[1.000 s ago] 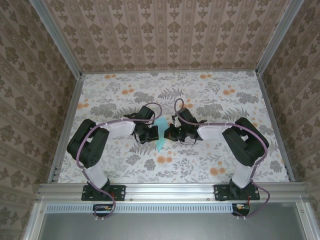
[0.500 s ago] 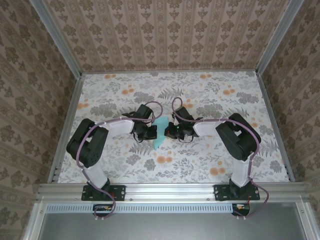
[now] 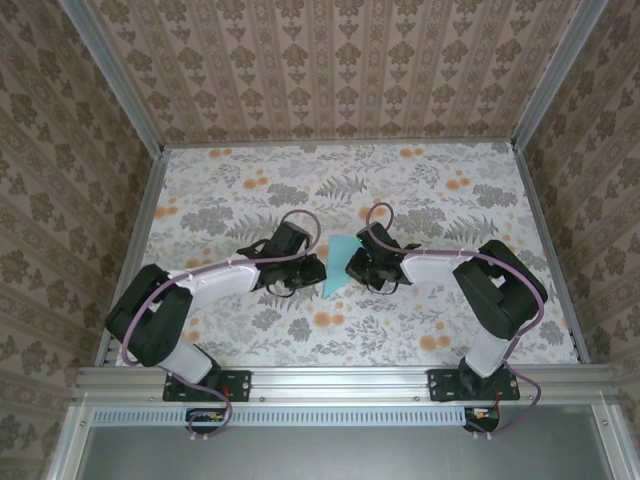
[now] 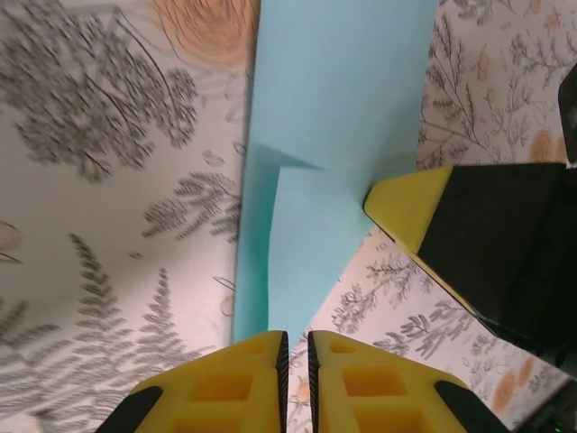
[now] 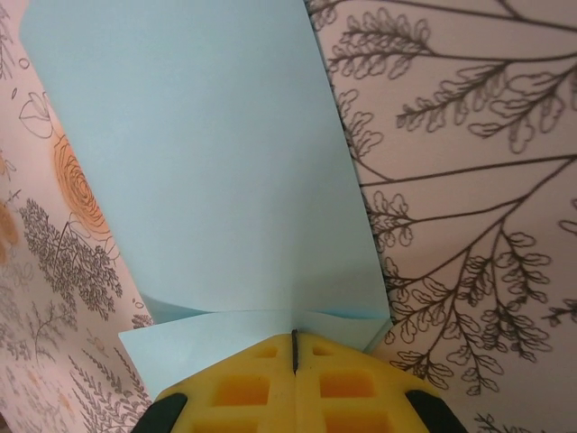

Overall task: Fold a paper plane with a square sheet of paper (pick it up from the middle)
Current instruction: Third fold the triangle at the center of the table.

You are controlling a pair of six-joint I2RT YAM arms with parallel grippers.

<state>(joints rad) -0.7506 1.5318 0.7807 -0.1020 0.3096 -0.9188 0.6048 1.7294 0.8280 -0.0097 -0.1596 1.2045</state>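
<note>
The black-and-white left arm (image 3: 215,278) reaches in over the floral-patterned worktop (image 3: 430,200). The left jaws stand a narrow slit apart, their yellow fingertips (image 4: 239,365) side by side. The near end of a thin, light turquoise paper sheet (image 4: 343,108), partly folded, runs right up to that slit; whether they nip it cannot be told. Ahead of these jaws the sheet stretches away as a long band, with a folded flap layered over its near part.

From above, the paper sheet (image 3: 338,262) lies between the two sets of jaws, reaching to both. Ahead and to the right of the left jaws, a yellow-padded black finger (image 4: 415,206) of the right jaws meets the sheet's edge.

The right jaws are clenched on the paper sheet (image 5: 207,162). Their yellow fingertips (image 5: 352,361) press together, and the sheet spreads out ahead of them, with a fold line running across just beyond the tips.
</note>
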